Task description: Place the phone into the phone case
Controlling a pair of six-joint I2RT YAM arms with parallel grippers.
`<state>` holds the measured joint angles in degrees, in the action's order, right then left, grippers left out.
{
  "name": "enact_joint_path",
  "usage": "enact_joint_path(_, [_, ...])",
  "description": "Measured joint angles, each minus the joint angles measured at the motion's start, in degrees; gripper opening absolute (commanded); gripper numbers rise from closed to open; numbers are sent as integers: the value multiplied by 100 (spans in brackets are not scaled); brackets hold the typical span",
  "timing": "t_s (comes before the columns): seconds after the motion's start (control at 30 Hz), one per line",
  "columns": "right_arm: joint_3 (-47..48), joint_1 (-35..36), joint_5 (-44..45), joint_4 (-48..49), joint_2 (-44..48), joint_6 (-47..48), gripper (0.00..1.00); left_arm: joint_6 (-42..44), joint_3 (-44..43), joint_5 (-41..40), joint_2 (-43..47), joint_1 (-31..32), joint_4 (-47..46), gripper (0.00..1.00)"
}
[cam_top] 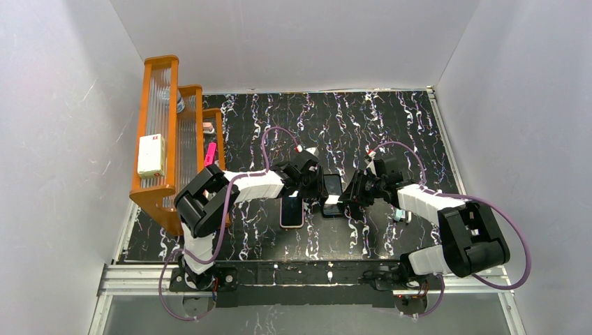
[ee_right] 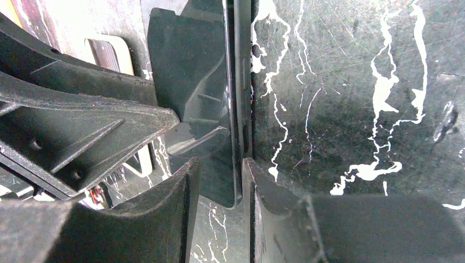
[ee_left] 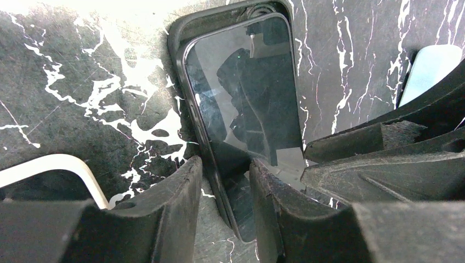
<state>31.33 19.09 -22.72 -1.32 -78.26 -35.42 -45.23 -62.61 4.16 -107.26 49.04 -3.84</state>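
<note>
Phone: a slim smartphone with a glossy black glass front (ee_left: 247, 93) is seen screen up just to the right of a pinkish-rimmed item. Its far end is seated within the raised rim of the matte black case (ee_left: 176, 33).
Phone case: a matte black, phone-sized shell (cam_top: 292, 211) is laid on the black, white-veined marble tabletop (ee_left: 82, 98). A raised rim is shown around the phone's far end.
Left gripper: the left gripper (ee_left: 225, 170) is held over the phone's near end, on the side towards the pinkish-rimmed item. Its jaws are parted, with one finger (ee_left: 175, 213) outside the long edge and the other above the glass. Nothing is clamped.
Right gripper: the right gripper (ee_right: 219, 164) is set at the phone's long edge farthest from the pinkish-rimmed item. Its jaws are parted across that edge and the black rim, and nothing is gripped.
Progress: the phone is judged not yet to be fully in the black case.
Handling: the phone is expected to be stiff and fairly light, with slick glass that is easily scratched or cracked.
Hold: it is best taken across its two long side edges near the middle, never pinched on the screen. Because it is so thin, one edge may first need to be tipped up.
Case handling: a pliant lip is to be expected, so one end should be seated first and the rest pressed in.
</note>
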Motion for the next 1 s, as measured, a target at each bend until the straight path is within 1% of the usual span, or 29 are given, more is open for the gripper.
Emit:
enact_joint_path(0.07, [0, -2, -2, 2, 0, 0, 42, -4, 2, 26, 0, 4, 7, 33])
enact_joint_path(0.23, [0, -2, -33, 2, -11, -7, 39, -55, 79, 136, 31, 7, -46, 24])
enact_joint_path(0.33, [-9, -2, -105, 63, -101, -15, 40, -109, 144, 216, 57, -20, -146, 23])
enact_joint_path(0.5, [-31, -72, -203, 173, -240, -44, 45, -221, 216, 319, 57, -55, -262, 20])
enact_joint_path(0.57, [-31, -70, -212, 184, -254, -59, 51, -251, 232, 319, 57, -55, -284, 19])
enact_joint_path(0.7, [-31, -70, -323, 295, -293, -175, 57, -284, 258, 326, 57, -57, -326, 19])
enact_joint_path(0.9, [-31, -125, -538, 479, -428, -389, 63, -330, 299, 367, 57, -74, -391, 19])
enact_joint_path(1.0, [-31, -140, -581, 511, -435, -470, 64, -332, 337, 431, 59, -98, -463, 19])
